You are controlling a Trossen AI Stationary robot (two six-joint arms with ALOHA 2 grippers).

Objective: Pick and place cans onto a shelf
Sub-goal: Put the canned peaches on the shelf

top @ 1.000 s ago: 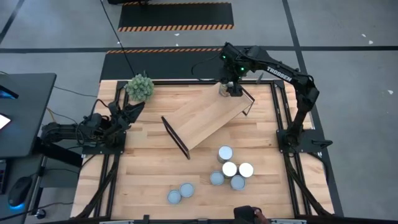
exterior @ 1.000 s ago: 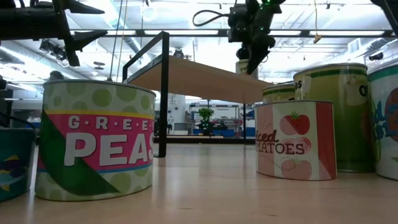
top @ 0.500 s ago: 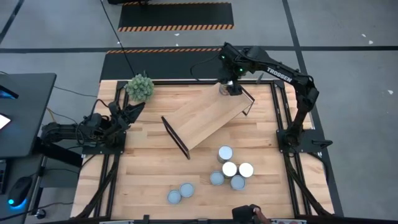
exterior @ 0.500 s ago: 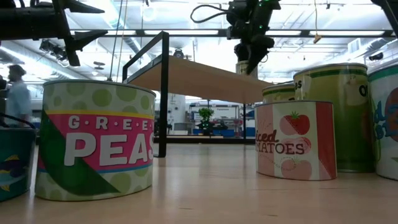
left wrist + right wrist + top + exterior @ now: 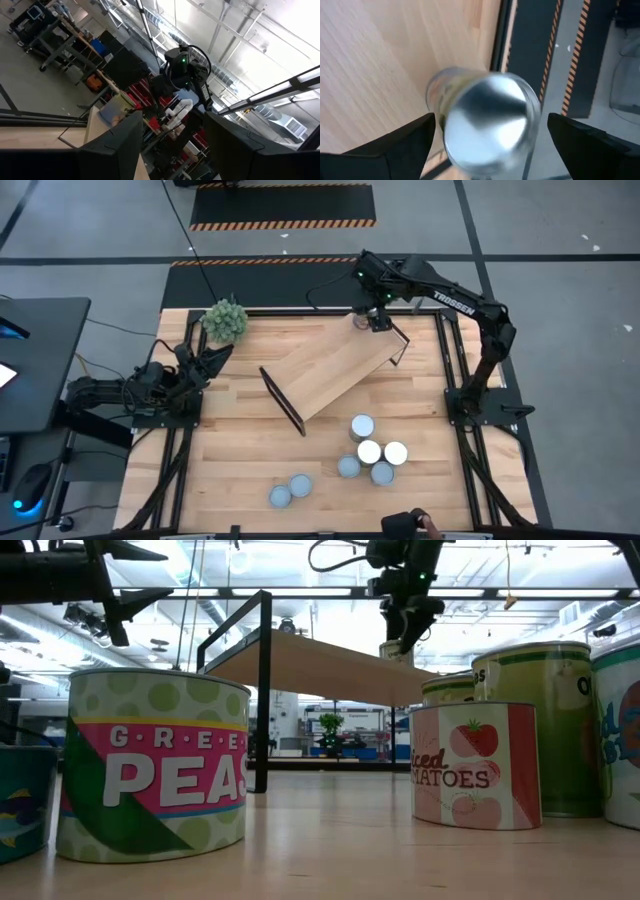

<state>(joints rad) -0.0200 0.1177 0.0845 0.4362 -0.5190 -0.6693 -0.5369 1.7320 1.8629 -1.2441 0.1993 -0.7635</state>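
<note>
The shelf (image 5: 335, 370), a light-wood plank with black end frames, stands slantwise in the middle of the table. One can (image 5: 487, 117) with a silvery top stands upright on the shelf's far right end; it also shows in the low view (image 5: 397, 652). My right gripper (image 5: 374, 320) hovers over this can, open, with its fingers (image 5: 390, 145) wide on either side and not touching it. Several more cans (image 5: 372, 450) stand on the table at the near right, and two (image 5: 290, 490) near the front. My left gripper (image 5: 205, 360) waits open and empty at the table's left edge.
A green plant ball (image 5: 225, 320) sits at the far left corner of the table. A person's hand (image 5: 410, 525) shows at the near edge. In the low view a green peas can (image 5: 150, 765) and a tomato can (image 5: 475, 765) stand close to the camera.
My right gripper has risen a little above the can on the shelf's far right end. The can has stayed upright where it was.
</note>
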